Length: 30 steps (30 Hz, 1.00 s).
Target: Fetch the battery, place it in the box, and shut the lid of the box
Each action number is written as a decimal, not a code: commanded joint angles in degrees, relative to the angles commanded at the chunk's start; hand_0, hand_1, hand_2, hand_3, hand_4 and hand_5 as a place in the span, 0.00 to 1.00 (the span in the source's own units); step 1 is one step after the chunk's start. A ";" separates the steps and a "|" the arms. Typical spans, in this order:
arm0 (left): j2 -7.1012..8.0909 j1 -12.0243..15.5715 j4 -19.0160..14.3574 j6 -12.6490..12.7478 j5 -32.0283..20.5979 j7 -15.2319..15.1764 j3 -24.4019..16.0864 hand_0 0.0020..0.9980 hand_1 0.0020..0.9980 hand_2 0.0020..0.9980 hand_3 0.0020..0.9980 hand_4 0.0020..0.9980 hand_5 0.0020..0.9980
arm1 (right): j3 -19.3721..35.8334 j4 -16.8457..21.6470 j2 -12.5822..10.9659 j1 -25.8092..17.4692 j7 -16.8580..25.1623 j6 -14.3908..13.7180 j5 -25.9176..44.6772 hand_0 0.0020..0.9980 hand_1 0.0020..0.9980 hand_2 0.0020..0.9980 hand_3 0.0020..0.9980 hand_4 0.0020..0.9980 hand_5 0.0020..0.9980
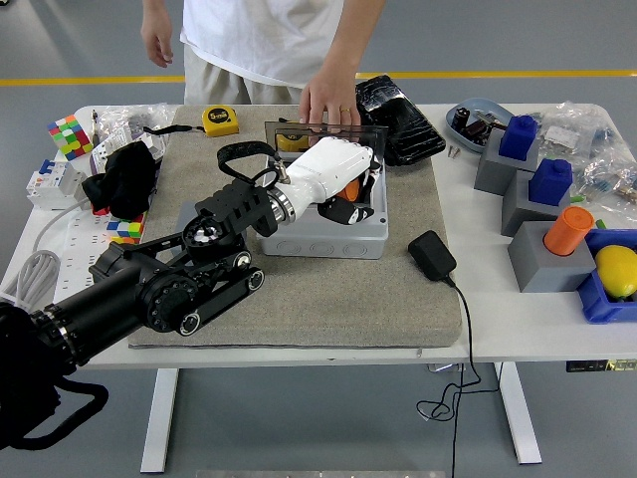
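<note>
While left hand (pixel 333 179) grips orange battery (pixel 348 188) inside box (pixel 323 234) — person's hand (pixel 330 100) rests on lid (pixel 323 129) edge.

tape measure (pixel 220 119), Rubik's cube (pixel 68 134), lemon (pixel 618 270)

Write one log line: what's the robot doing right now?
left robot hand: shut on orange battery | over grey box | lid: up, person's hand on it
</note>
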 joint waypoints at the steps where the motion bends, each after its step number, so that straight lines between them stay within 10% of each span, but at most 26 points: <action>1: 0.00 -0.17 0.38 0.10 -0.30 -0.12 0.18 0.15 0.13 0.19 0.25 0.86 0.00 | -0.01 0.00 0.02 0.00 0.00 0.00 0.02 0.56 0.59 0.59 0.55 0.93 0.49; 27: 0.00 -1.66 4.95 5.36 -3.43 -5.27 5.00 0.34 0.31 0.28 0.35 0.97 0.03 | -0.61 0.10 0.21 0.28 0.09 -0.06 0.01 0.56 0.59 0.59 0.55 0.92 0.49; 28: 0.00 -1.62 5.00 5.37 -3.33 -5.22 5.11 0.68 0.65 0.63 0.62 1.00 0.03 | -0.59 0.10 0.21 0.27 0.10 -0.06 0.01 0.56 0.59 0.59 0.55 0.92 0.49; 30: 0.00 -1.46 5.10 5.65 -2.98 -5.29 5.32 0.68 0.65 0.63 0.62 1.00 0.03 | -0.55 0.11 0.21 0.24 0.12 -0.07 0.00 0.56 0.59 0.59 0.55 0.92 0.49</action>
